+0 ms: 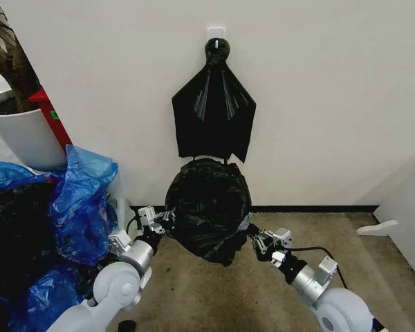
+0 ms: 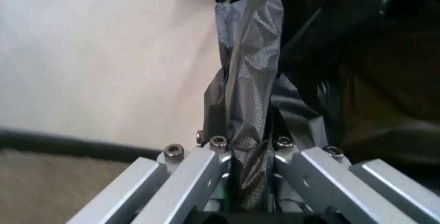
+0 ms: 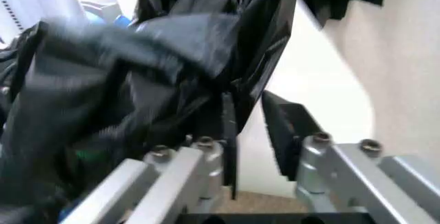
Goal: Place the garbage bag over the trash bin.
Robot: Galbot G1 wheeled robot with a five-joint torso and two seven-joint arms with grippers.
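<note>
My left gripper [image 1: 160, 223] is at about 9 o'clock of the garbage bag [image 1: 207, 207], jaws closed on a fold of its film; the left wrist view shows the black plastic [image 2: 251, 131] pinched tight between my fingers [image 2: 206, 167]. My right gripper [image 1: 258, 241] is at 4 o'clock of the bag, touching its lower edge. In the right wrist view its jaws stand apart with a clear gap, and the film [image 3: 172, 80] lies against one finger [image 3: 230, 126] only, so I judge no grip there.

The bag hangs open above the floor by the wall, below the fan-shaped black bundle [image 1: 213, 111] hanging from a wall hook [image 1: 216, 31]. Blue plastic bags [image 1: 83, 200] are piled at 9 o'clock.

Progress: the bag looks held open, not yet draped over the trash bin, but no bin surface shows, so I cannot confirm. Likely earlier stage: mouth being held open, placing and release left.

Long axis roughly vertical, 12 to 6; open mouth up, loose film trailing toward 5 o'clock.
</note>
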